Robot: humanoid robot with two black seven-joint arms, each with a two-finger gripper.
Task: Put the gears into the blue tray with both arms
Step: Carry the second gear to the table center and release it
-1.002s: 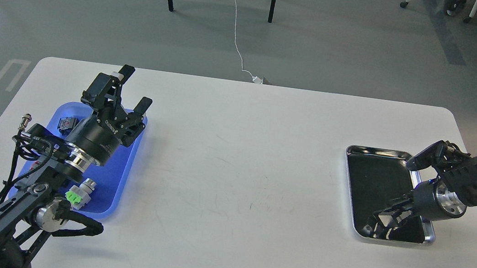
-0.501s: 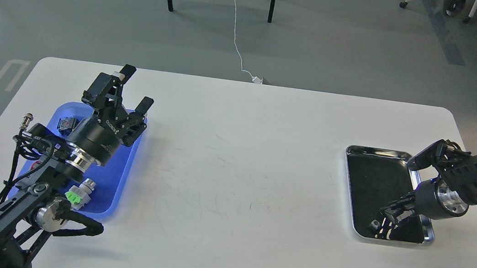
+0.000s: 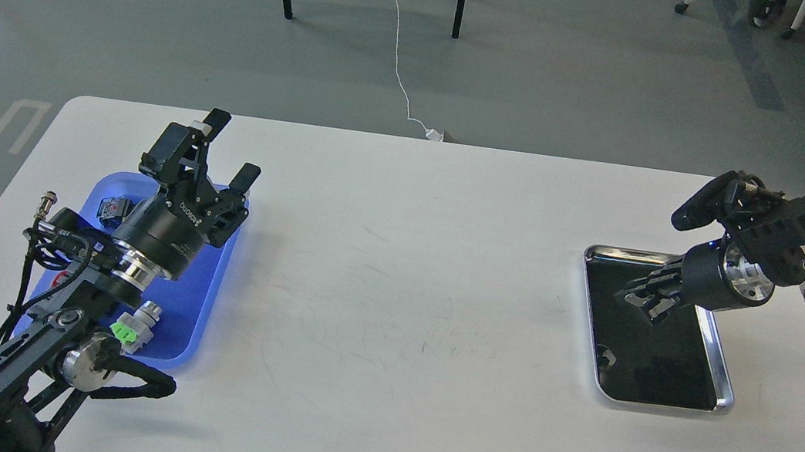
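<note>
Both arms raised: left gripper [image 3: 230, 147] spread over blue tray [image 3: 194, 303]; right gripper [image 3: 640, 298] above silver tray [image 3: 718, 353].

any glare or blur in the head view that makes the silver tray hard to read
Head view: the silver tray rim shines bright, its black inside mirrors like a dark pool; the right gripper is dark against it, fingers hard to separate; the blue tray is sharp and evenly lit.

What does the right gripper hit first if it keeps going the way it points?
Probably the silver tray: the right gripper points left and down over its black inside. Height above it is unclear.
</note>
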